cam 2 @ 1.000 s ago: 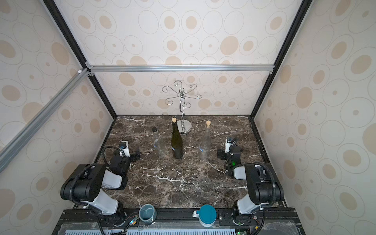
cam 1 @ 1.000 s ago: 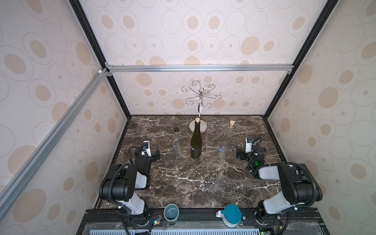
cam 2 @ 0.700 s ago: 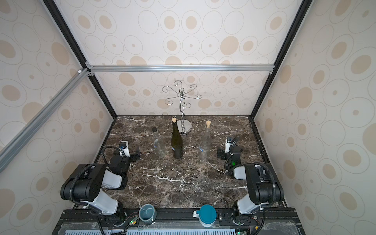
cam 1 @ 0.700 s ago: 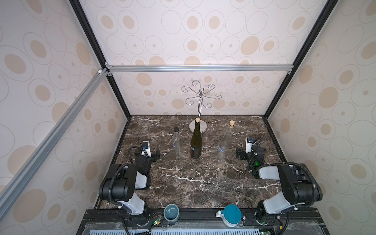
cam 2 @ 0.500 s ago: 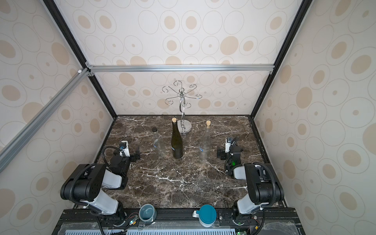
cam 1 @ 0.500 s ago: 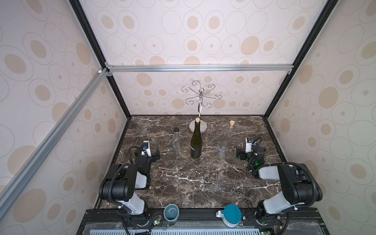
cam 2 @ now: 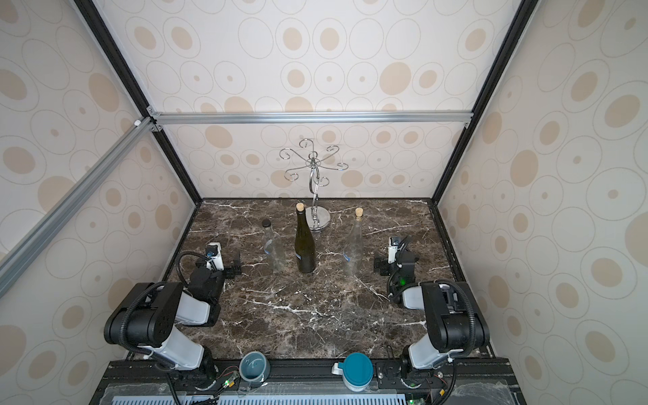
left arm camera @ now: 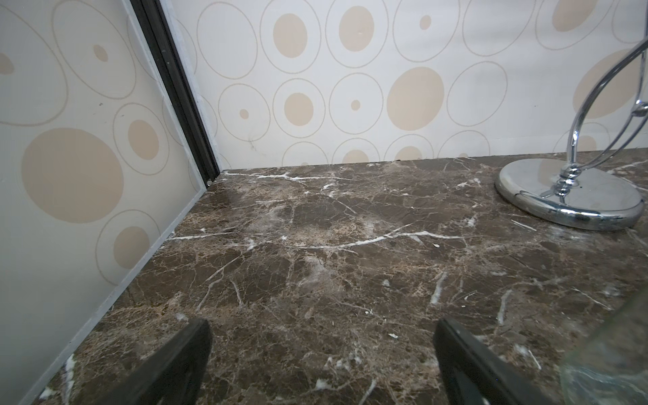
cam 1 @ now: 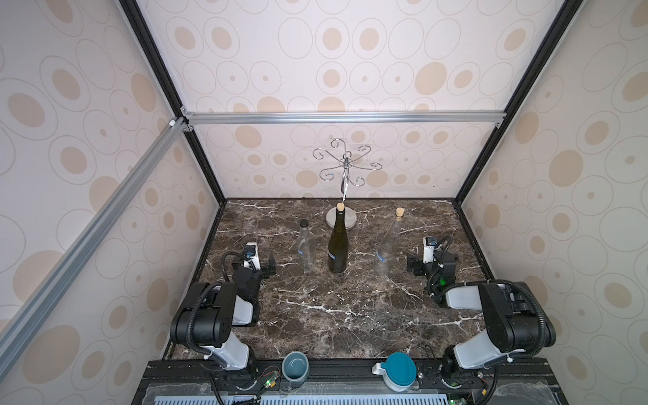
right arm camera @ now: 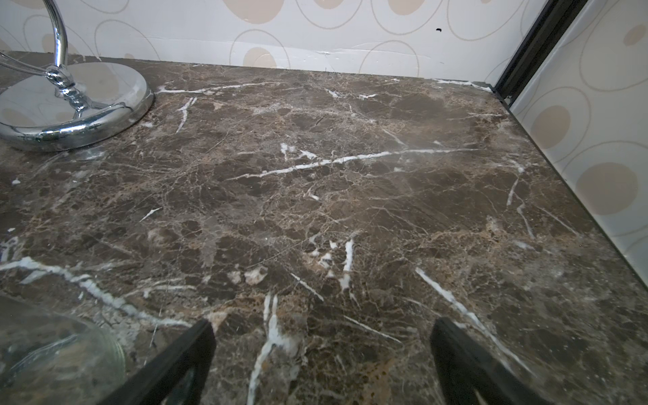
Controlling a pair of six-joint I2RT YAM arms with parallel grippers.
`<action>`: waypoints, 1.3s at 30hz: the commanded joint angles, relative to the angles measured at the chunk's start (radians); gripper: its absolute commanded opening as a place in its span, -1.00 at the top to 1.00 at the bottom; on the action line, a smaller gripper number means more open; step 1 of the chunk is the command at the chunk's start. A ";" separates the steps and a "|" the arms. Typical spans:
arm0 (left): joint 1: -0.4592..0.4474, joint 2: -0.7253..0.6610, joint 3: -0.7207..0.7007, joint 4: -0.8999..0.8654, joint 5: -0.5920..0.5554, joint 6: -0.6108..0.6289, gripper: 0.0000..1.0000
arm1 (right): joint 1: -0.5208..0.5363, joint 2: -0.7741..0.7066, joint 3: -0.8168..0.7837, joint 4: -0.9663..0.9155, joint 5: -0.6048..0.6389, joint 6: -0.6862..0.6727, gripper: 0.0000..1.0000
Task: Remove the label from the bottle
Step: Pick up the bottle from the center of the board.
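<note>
Though its print is unreadable, a label [cam 1: 333, 257] marks the green bottle [cam 1: 338, 242].

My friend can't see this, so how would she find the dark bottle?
On the marble table, a shiny stand rises at the back. Three bottles stand in a row before it, and the dark bottle is the middle one. It alone is dark green; the black-capped bottle and the other corked bottle are clear glass.
</note>
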 commanded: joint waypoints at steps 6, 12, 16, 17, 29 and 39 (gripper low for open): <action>-0.004 -0.097 -0.067 0.086 -0.071 -0.026 -1.00 | -0.005 -0.044 0.022 -0.031 0.011 0.000 -0.99; -0.003 -0.301 0.006 -0.216 -0.136 -0.067 -1.00 | -0.006 -0.182 0.094 -0.318 0.024 0.057 -0.99; -0.003 -0.447 0.111 -0.502 -0.163 -0.111 -1.00 | -0.006 -0.322 0.080 -0.418 0.014 0.108 -1.00; -0.003 -0.472 0.142 -0.574 -0.177 -0.130 -1.00 | -0.006 -0.356 0.098 -0.483 0.016 0.122 -1.00; -0.003 -0.669 0.355 -0.926 -0.004 -0.273 -1.00 | -0.008 -0.623 0.414 -1.206 -0.126 0.212 -0.99; -0.003 -0.666 0.589 -1.234 0.055 -0.393 -1.00 | -0.008 -0.687 0.622 -1.508 -0.300 0.140 -0.82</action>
